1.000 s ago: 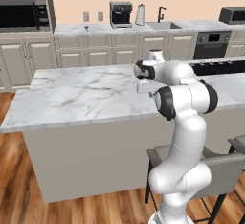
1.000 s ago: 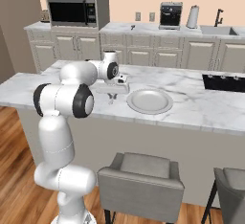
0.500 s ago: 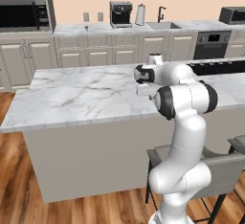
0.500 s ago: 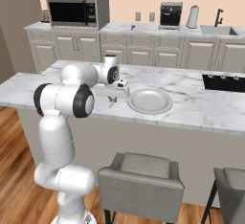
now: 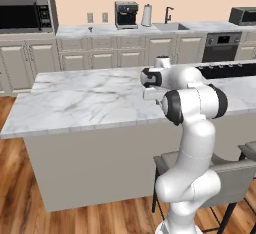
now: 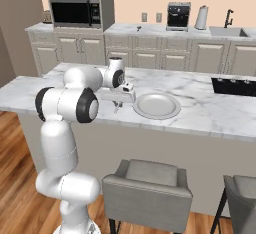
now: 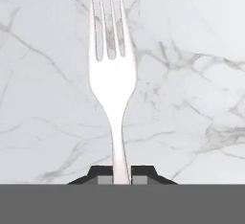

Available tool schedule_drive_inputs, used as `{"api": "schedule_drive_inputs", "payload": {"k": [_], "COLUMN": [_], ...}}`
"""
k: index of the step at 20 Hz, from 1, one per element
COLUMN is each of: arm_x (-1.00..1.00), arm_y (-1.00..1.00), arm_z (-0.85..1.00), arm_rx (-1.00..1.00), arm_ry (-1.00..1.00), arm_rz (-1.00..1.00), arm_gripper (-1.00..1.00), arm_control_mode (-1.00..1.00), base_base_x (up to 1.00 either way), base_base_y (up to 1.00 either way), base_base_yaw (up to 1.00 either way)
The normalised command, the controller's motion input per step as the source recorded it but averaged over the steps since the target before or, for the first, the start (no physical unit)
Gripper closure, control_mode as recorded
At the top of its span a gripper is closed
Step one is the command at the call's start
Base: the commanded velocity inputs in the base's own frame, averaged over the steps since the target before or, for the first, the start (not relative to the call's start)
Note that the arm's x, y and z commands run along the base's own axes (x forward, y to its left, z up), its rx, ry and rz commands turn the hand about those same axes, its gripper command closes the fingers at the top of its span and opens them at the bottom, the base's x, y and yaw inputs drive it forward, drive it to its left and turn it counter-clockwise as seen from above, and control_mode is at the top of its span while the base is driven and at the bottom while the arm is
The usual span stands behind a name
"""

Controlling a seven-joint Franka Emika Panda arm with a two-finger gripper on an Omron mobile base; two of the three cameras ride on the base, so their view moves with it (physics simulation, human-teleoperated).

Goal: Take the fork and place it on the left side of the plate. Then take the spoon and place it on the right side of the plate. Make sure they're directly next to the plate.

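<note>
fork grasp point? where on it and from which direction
Grip the thin handle, as now: in the hand view the gripper is shut on the fork low on its handle, tines pointing to the top of the view. The handle is the narrowest part, so coming from above across its width likely suits best, leaving the tines free.

Pale-silver fork (image 7: 113,89), grey-white plate (image 6: 157,105), white marble counter (image 5: 80,98) veined grey.

Left and right base views look forward and down from behind, sharing the white marble island counter (image 5: 90,98) (image 6: 210,108); hand view faces it closely, straight down.
</note>
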Motion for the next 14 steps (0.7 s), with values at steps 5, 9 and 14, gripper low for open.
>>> {"api": "schedule_drive_inputs", "payload": {"k": [5, 9, 14], "arm_x": [0.00, -0.21, -0.30], "arm_y": [-0.01, -0.01, 0.03], "arm_z": [-0.13, 0.26, 0.75], "arm_rx": [0.00, 0.00, 0.00], "arm_ry": [0.00, 0.00, -0.05], "arm_rz": [0.00, 0.01, 0.03], "arm_gripper": [-1.00, -1.00, -1.00], "arm_control_mode": [-1.00, -1.00, -1.00], "base_base_x": [0.00, 0.00, 0.00], "base_base_y": [0.00, 0.00, 0.00], "base_base_yaw": [0.00, 0.00, 0.00]}}
